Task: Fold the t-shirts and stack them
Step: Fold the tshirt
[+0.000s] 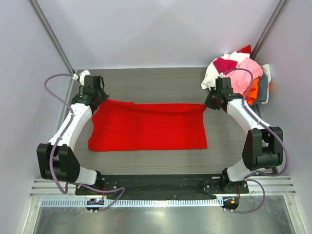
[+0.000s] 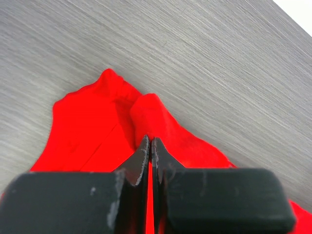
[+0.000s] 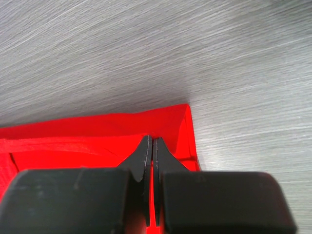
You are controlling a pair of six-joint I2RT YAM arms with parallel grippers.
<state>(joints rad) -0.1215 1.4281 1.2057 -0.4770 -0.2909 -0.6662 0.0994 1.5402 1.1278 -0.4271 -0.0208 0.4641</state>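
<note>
The left gripper (image 2: 150, 144) is pinched closed on the far-left corner of the red t-shirt (image 1: 148, 127). The right gripper (image 3: 150, 143) is clamped likewise on its far-right corner. The shirt lies spread on the grey table (image 1: 156, 83), between the arms. The other t-shirts (image 1: 239, 73) are heaped at the far-right corner.

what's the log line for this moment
left pincer shut on red t-shirt | right pincer shut on red t-shirt | t-shirt pile far right

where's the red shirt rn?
Top view: the red shirt lies spread at centre, far corners pinched by the left gripper and right gripper; shirt pile at far right.
</note>
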